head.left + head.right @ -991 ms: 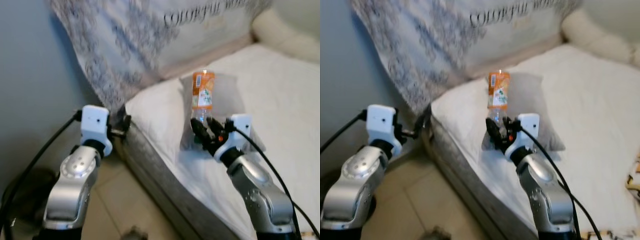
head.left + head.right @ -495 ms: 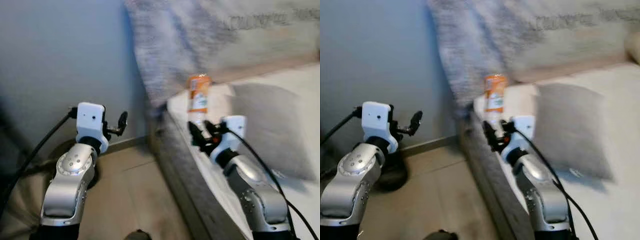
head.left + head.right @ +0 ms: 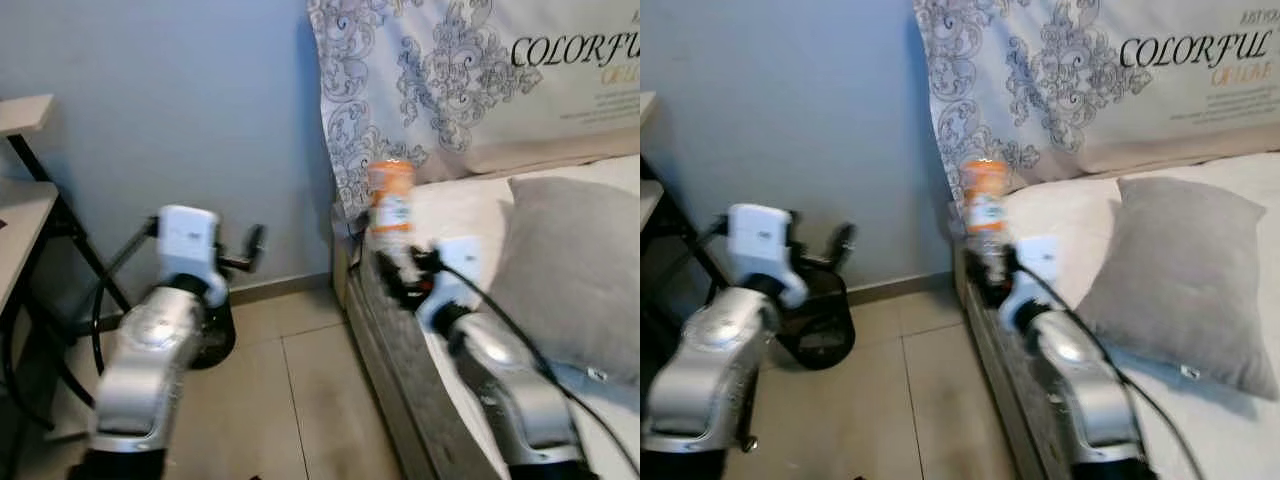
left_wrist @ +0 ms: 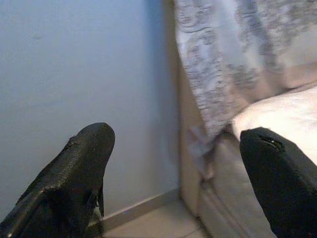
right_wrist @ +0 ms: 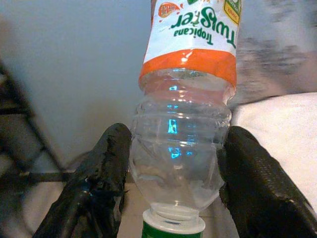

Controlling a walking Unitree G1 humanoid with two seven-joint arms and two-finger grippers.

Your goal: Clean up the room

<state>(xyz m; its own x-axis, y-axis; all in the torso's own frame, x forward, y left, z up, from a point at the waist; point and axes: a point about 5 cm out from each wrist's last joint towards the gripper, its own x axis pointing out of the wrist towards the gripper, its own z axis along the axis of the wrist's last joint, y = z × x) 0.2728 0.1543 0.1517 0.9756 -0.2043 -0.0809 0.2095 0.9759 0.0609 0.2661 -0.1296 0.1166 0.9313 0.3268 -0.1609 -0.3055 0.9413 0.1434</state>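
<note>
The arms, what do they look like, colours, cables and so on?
Both arms are silver metal with rounded joint housings. Each wrist carries a white boxy camera block, and a black cable runs back from it along the arm. The left end effector and the right end effector each have two long black fingers with a rough, matte, rubbery-looking surface. No markings can be made out on them.
</note>
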